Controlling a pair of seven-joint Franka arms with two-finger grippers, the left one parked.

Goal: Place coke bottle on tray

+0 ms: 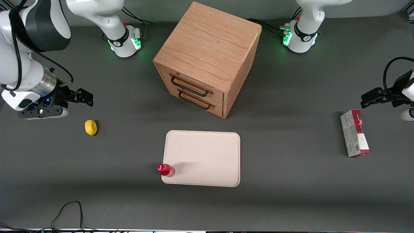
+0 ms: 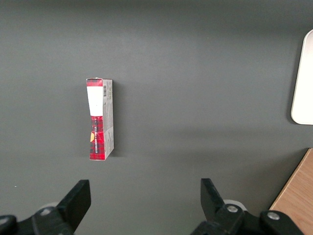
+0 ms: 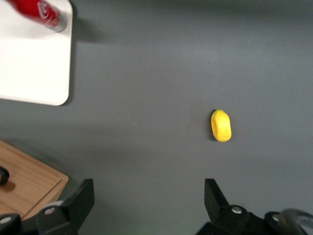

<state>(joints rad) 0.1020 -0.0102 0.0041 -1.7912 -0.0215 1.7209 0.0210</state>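
Observation:
The coke bottle (image 1: 166,170), small and red with a red cap, stands upright on the cream-white tray (image 1: 207,155), at the tray's corner nearest the front camera on the working arm's side. In the right wrist view the coke bottle (image 3: 39,12) shows on that corner of the tray (image 3: 29,68). My gripper (image 1: 86,97) hangs open and empty over bare table at the working arm's end, well away from the tray. Between the gripper's (image 3: 149,188) spread fingers (image 3: 80,196) only grey table shows.
A yellow lemon-shaped object (image 1: 91,127) (image 3: 221,126) lies on the table just nearer the front camera than my gripper. A wooden two-drawer cabinet (image 1: 207,55) stands farther back than the tray. A red-and-grey carton (image 1: 354,132) (image 2: 100,120) lies toward the parked arm's end.

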